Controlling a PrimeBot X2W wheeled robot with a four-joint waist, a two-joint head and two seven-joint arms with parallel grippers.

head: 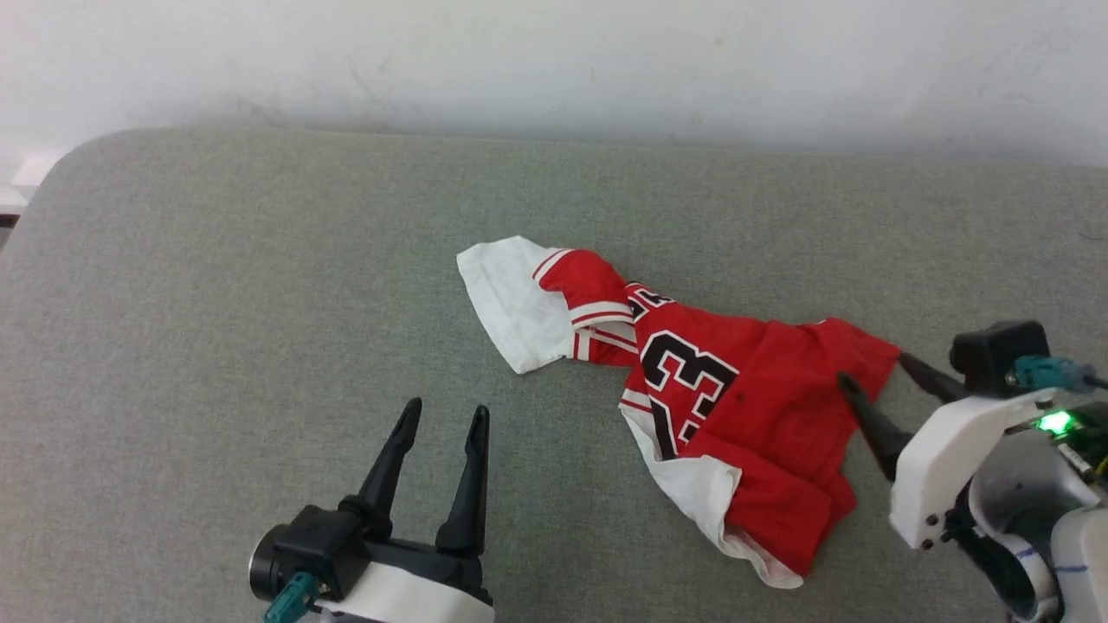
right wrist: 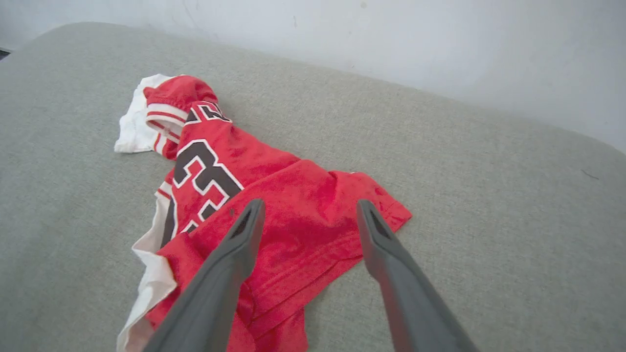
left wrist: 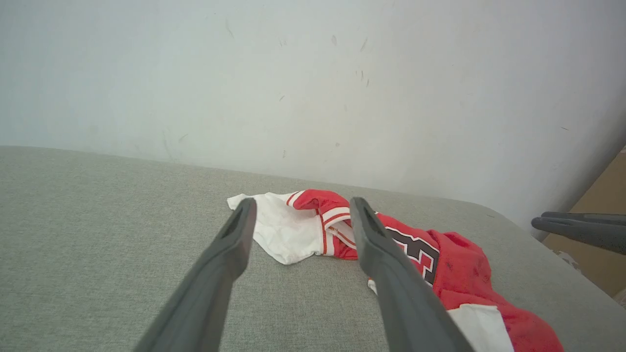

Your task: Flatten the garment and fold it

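Our left tool and right tool gape wide and empty, so we should pinch opposite edges of the bunched garment and draw it flat.

The left gripper has two long, tapering black jaws set in a black housing with a round drum at its side, a teal plug and a white shell beneath. The right gripper has the same dark jaws on a white moulded cover with two small dark screws. Above it sit a black block, a teal connector and a glowing green light, and the pale forearm bears thin blue lines.
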